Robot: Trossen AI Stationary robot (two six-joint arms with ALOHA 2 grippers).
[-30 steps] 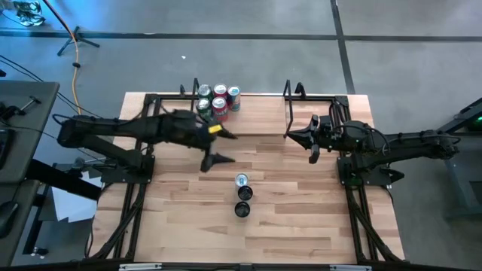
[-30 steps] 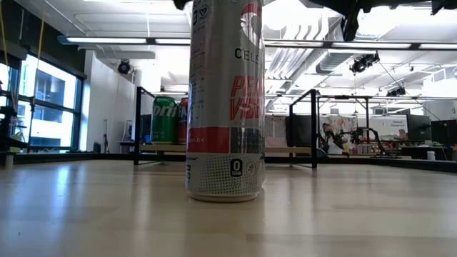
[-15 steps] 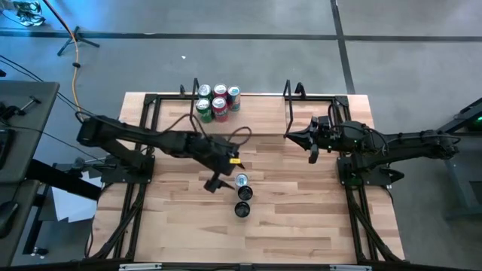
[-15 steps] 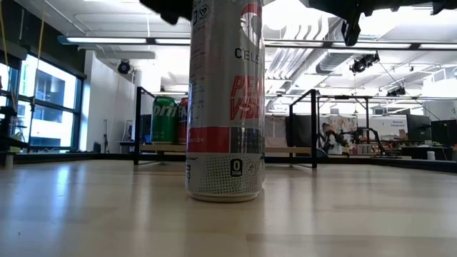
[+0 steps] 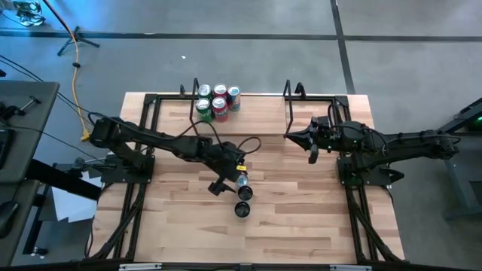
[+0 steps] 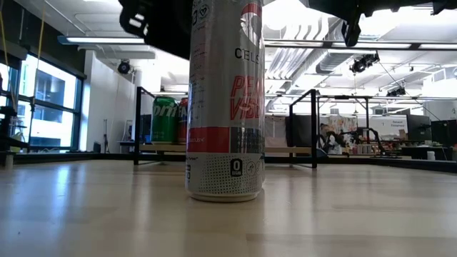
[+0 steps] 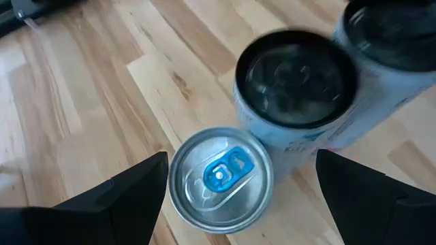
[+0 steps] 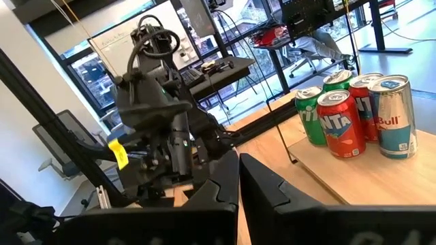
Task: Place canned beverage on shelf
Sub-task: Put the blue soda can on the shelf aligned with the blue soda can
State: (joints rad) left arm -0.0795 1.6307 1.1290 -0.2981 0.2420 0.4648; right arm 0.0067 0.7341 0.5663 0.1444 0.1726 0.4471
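A pale wooden desk [image 5: 301,218] is carrying a low wooden shelf [image 5: 256,105] with a black wire upright at each end, set along its far edge. Five cans are standing on the shelf's left part: two green cans [image 8: 311,114], two red Fanta cans [image 8: 340,124] and a blue-and-silver Red Bull can [image 8: 395,117], bunched together and touching.

Near the middle of the desk, three more cans are standing in a short row, close together. The one nearest the shelf is a silver can with a blue pull tab [image 7: 221,179]. Next to it are two dark-topped cans [image 7: 294,78], one of them a tall silver Celsius can [image 6: 226,100] that is filling the low view.

The left gripper [image 7: 235,187] is hanging directly over the blue-tabbed can, its jaws spread wide with one on each side of the can's top and not touching it.

The right gripper [image 5: 313,144] is waiting above the right part of the desk, beside the shelf's right upright, with its jaws pressed together and holding nothing.
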